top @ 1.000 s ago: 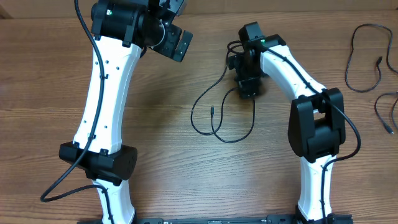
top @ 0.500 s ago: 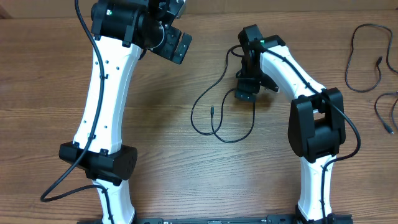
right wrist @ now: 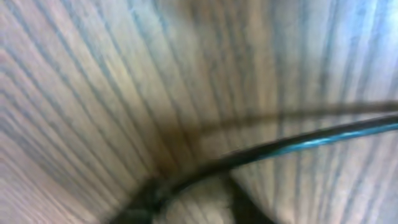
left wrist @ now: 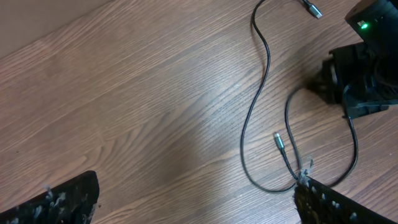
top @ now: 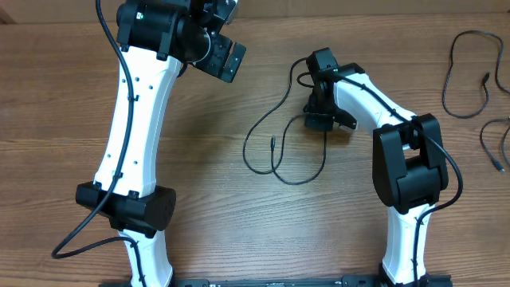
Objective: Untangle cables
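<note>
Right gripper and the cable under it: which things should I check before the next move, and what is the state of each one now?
1. Right gripper positioned at the middle cable: ok.
2. Right gripper closed on that cable: cannot tell, its wrist view is blurred.
3. Left gripper open, holding nothing: ok.
4. Left gripper apart from the right gripper: ok.
5. Side cables at the table's right edge, apart from the middle cable: ok.
</note>
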